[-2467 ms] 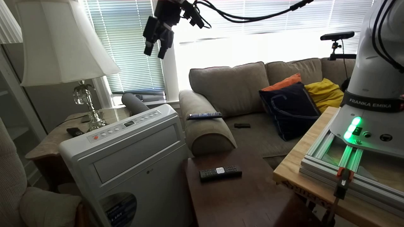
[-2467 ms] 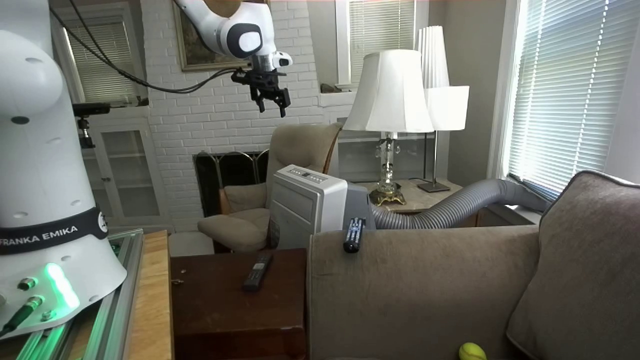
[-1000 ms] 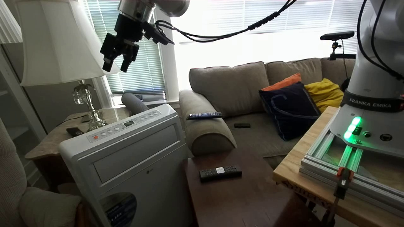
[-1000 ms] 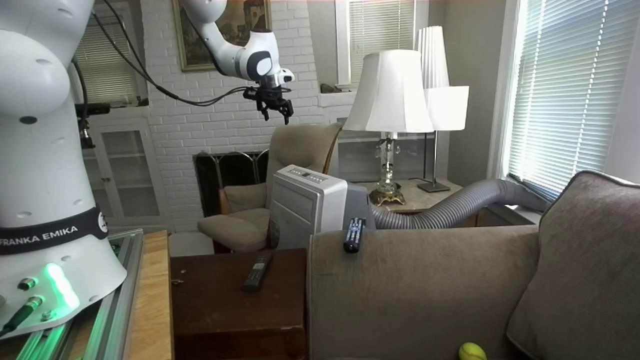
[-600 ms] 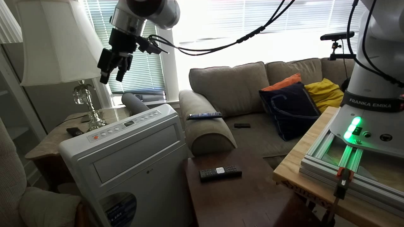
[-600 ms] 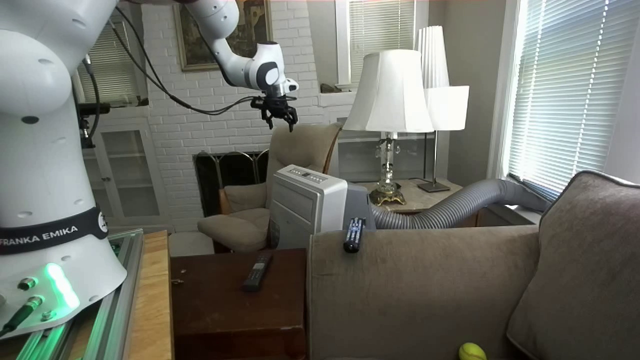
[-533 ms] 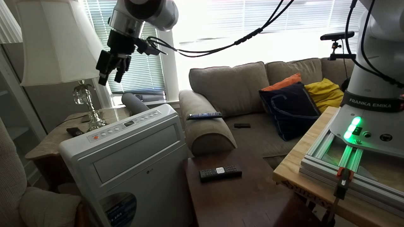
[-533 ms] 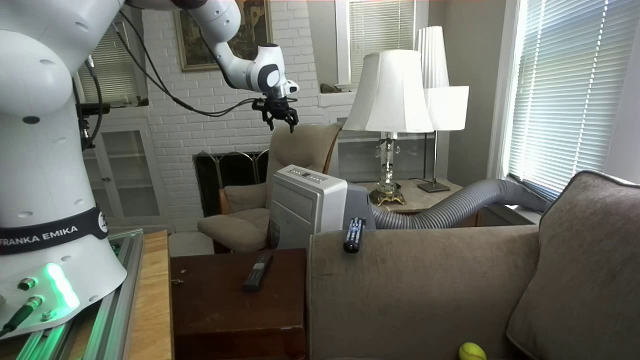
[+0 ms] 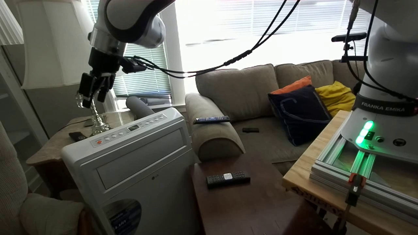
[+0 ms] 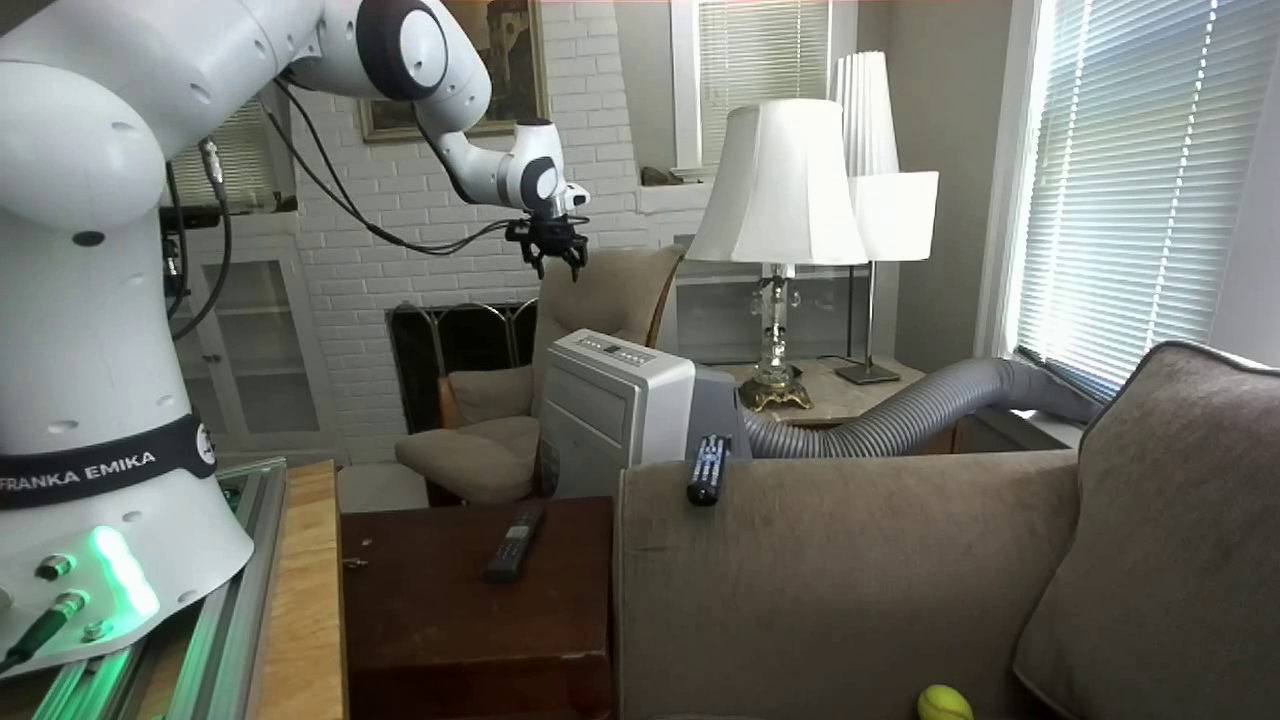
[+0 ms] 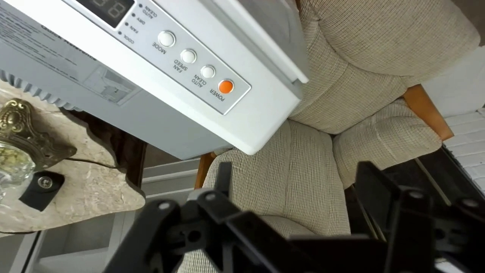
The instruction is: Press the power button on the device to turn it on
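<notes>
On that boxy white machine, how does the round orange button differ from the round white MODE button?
The orange button is labelled POWER, the white button MODE. The orange button ends its row; the white button sits nearer the dark display. Both sit on one grey strip.

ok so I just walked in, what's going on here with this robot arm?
The robot arm seems set to turn on the white air conditioner by pressing its orange power button. Right now the gripper is open and holds nothing. It hangs higher than the unit's top, near the end with that button, and touches neither. The digits on the display look dull, so the unit may be off, though I can't be sure.
</notes>
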Available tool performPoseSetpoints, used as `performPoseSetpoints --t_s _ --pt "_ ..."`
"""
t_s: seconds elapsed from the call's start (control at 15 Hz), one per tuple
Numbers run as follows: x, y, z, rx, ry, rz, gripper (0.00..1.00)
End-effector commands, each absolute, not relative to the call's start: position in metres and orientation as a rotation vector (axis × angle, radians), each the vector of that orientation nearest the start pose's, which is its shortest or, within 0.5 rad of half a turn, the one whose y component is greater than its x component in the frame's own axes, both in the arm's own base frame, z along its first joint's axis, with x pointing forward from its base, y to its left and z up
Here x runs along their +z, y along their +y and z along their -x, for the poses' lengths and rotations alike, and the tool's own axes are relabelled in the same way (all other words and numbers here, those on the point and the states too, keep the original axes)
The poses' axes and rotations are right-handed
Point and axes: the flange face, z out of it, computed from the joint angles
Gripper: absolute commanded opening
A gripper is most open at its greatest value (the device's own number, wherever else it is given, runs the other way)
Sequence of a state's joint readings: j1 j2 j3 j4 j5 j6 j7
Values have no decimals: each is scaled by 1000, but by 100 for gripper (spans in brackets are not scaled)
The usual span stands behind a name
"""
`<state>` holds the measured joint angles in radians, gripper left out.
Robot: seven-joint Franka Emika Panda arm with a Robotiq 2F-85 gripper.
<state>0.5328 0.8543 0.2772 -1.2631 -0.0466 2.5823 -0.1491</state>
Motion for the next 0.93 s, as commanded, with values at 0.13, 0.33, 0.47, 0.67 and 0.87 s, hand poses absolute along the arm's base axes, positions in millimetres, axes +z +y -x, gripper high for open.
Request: performPoseSetpoints --t_s 0.13,0.33,0.47,0.67,0.87 --pt "288 546 -605 -615 -1227 2577 39" --pt "280 545 -612 -632 -1243 2604 17" --pt "273 543 -617 -628 -1254 2612 5" --pt "261 544 -621 -635 -1275 2611 0" --pt "250 548 -623 -673 -1283 2612 0"
